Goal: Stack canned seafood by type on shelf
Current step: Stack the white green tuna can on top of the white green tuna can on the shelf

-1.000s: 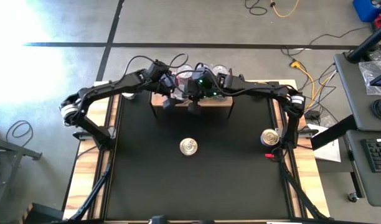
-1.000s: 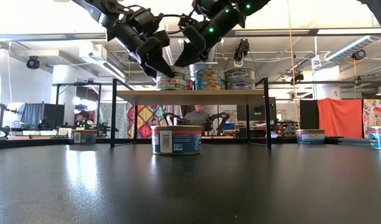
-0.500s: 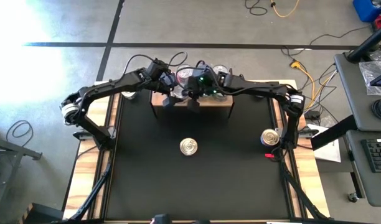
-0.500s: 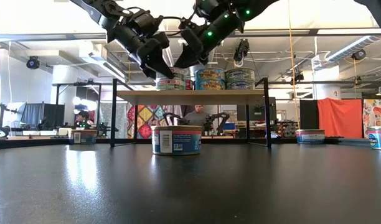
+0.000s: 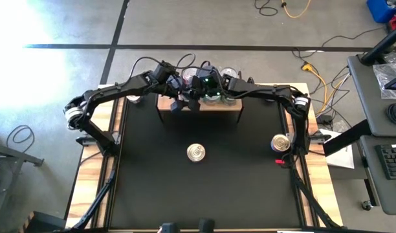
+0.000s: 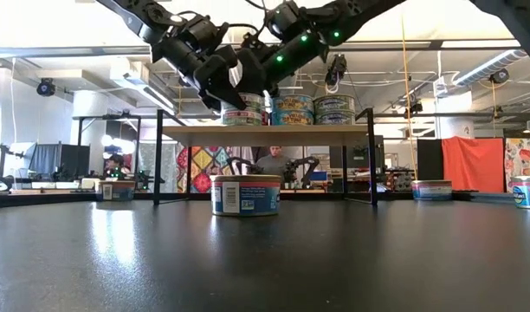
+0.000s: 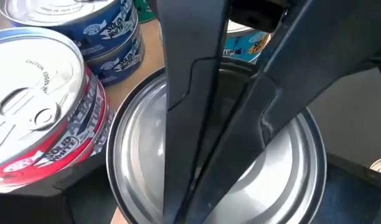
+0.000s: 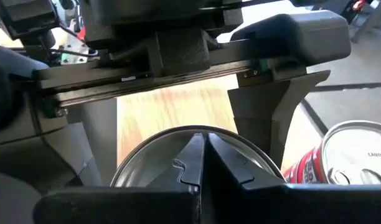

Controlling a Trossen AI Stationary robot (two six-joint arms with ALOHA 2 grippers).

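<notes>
The shelf [image 5: 231, 107] [image 6: 317, 134] stands at the table's far edge with several tins of canned seafood on it. A silver-lidded tin [image 7: 147, 155] [image 8: 147, 163] sits at the shelf's left end, beside a red-labelled tin [image 7: 35, 112] and blue-labelled ones [image 7: 84, 31]. My left gripper [image 5: 175, 102] [image 6: 220, 91] is open; its fingers [image 8: 94, 143] stand on either side of the silver-lidded tin. My right gripper [image 5: 194, 102] [image 8: 201, 155] is shut, its fingers lying over that tin's lid. My right gripper's shut fingers [image 7: 190, 124] reach slanting down from the table's right across the silver lid [image 7: 141, 137]. I cannot tell whether they touch it. Whether my left gripper's fingers touch the tin's sides cannot be told either.
One blue-labelled tin [image 5: 196, 152] [image 6: 245, 194] stands on the black table in front of the shelf, another [image 5: 280, 142] near the right edge by the right arm's base. More tins [image 6: 116, 189] [image 6: 529, 191] show at the far left and far right. A person sits in the room beyond.
My right gripper, still shut, has gone toward the table's left and far edge, close up to my left gripper and over the silver-lidded tin, tipping as it went.
</notes>
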